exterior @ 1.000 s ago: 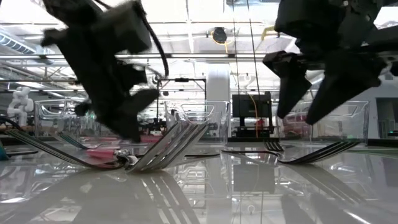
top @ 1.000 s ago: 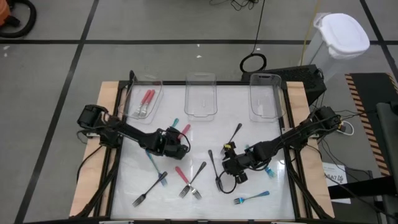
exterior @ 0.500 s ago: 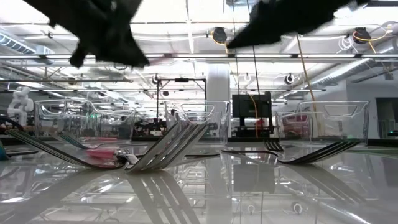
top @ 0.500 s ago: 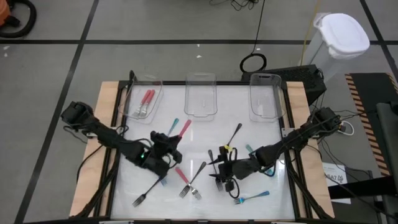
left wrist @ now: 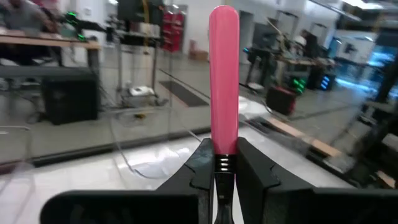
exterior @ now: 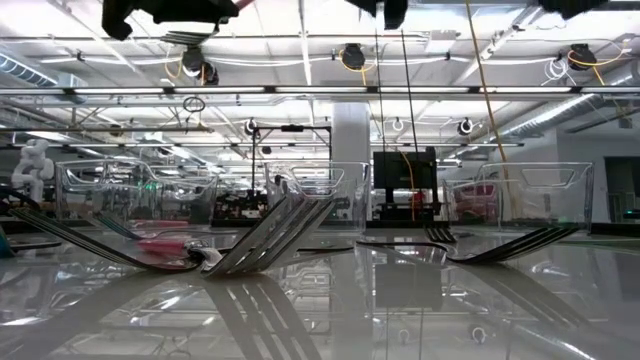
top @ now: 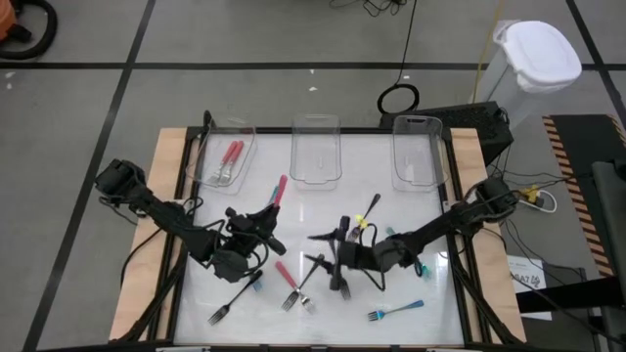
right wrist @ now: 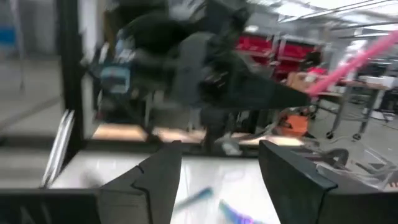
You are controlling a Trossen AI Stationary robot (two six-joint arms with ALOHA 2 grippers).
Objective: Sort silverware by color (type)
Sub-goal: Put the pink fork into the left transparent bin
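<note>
My left gripper (top: 261, 220) hangs above the table's left-middle, shut on a pink-handled fork (top: 278, 192) whose handle (left wrist: 224, 74) sticks out past the fingers. My right gripper (top: 318, 249) is open and raised over the table's middle, holding nothing (right wrist: 219, 149); it faces my left arm. On the table lie a pink fork (top: 286, 274), black forks (top: 313, 268) (top: 370, 209) and teal forks (top: 396, 311) (top: 252, 284). Two pink forks (top: 227, 162) lie in the far-left tray (top: 209, 147). My left gripper pinches the pink fork between its two fingers at the metal neck (left wrist: 224, 167), just below the pink handle. The handle runs on along the fingers and out beyond their tips. The fork is lifted clear of the table, slanting toward the far edge.
Three clear trays stand along the far edge; the middle tray (top: 315, 174) and the right tray (top: 415, 178) hold nothing. A teal handle (top: 423, 266) shows beside my right arm. In the low view fork tines (exterior: 270, 235) rise from the table near the front, with both arms at the top edge.
My left gripper took the pink fork off the table and rose almost straight up, so the fork is lifted clear. My right gripper rose off the table, moved toward the table's left and turned level toward my left arm.
</note>
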